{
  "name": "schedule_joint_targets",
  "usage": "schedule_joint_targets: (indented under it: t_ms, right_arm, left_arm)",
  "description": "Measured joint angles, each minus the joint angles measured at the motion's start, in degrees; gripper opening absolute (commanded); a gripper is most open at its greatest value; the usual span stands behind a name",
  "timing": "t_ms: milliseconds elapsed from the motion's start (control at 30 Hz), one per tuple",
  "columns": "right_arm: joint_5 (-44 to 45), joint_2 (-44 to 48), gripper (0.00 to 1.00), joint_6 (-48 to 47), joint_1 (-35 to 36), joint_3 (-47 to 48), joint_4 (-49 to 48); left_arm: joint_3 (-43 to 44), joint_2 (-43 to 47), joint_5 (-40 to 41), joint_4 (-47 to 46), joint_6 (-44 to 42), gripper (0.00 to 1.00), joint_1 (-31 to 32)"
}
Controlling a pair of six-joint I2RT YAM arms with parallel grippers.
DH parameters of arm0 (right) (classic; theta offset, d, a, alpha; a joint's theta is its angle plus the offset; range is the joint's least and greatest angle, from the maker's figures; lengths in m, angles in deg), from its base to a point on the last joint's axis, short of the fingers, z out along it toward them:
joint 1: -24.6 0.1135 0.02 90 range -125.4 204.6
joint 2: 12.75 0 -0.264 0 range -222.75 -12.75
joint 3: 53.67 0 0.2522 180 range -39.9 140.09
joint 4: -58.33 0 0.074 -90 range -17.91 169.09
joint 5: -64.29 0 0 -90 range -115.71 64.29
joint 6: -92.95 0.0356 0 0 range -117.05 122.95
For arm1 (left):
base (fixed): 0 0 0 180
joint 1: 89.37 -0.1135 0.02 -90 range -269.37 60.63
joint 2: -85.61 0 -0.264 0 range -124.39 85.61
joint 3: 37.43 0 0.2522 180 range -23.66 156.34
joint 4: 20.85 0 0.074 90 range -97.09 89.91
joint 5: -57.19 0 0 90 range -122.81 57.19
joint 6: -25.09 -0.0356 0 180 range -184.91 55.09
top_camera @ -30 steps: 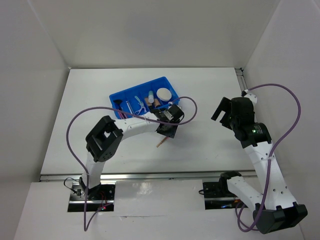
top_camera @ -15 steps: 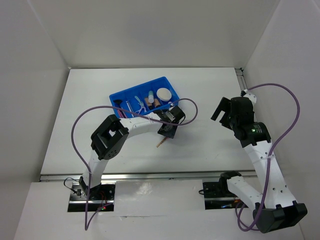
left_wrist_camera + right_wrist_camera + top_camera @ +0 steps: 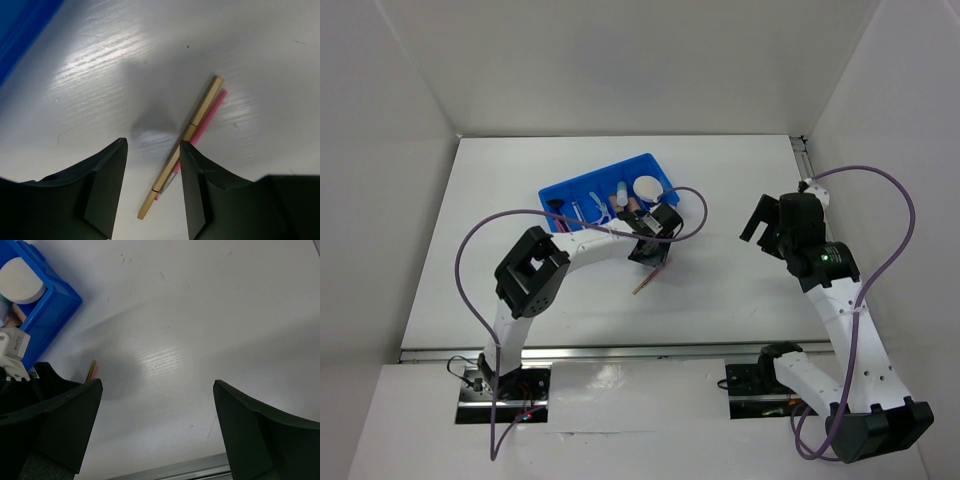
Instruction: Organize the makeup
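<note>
The left gripper (image 3: 152, 186) is spread and empty at the bottom centre of its wrist view. A gold pencil (image 3: 186, 139) and a pink pencil (image 3: 212, 111) lie pressed together on the table (image 3: 260, 45), their lower ends between its jaws, slanting up-right. The right gripper (image 3: 157, 426) gapes empty, well to the right in the overhead view.

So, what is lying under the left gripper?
A gold pencil and a pink pencil lie side by side on the white table below the open left gripper. One finger covers the pink one's middle.
</note>
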Motion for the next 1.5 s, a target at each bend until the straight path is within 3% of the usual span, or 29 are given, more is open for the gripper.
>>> schedule_joint_targets:
  t_ms: [867, 1300, 1500]
  right_arm:
    - [-0.2, -0.6, 1.0, 0.0, 0.0, -0.2, -0.2]
    - [-1.1, -0.6, 1.0, 0.0, 0.0, -0.8, -0.4]
    - [-1.2, -0.6, 1.0, 0.0, 0.0, -0.8, -0.4]
  left_arm:
    - [-4.3, 1.6, -4.7, -3.0, -0.1, 0.54, -0.9]
    - [-6.0, 8.5, -2.7, -4.4, -0.4, 0.56, 4.3]
    - [-6.0, 8.7, -2.6, -4.8, -1.6, 0.47, 6.8]
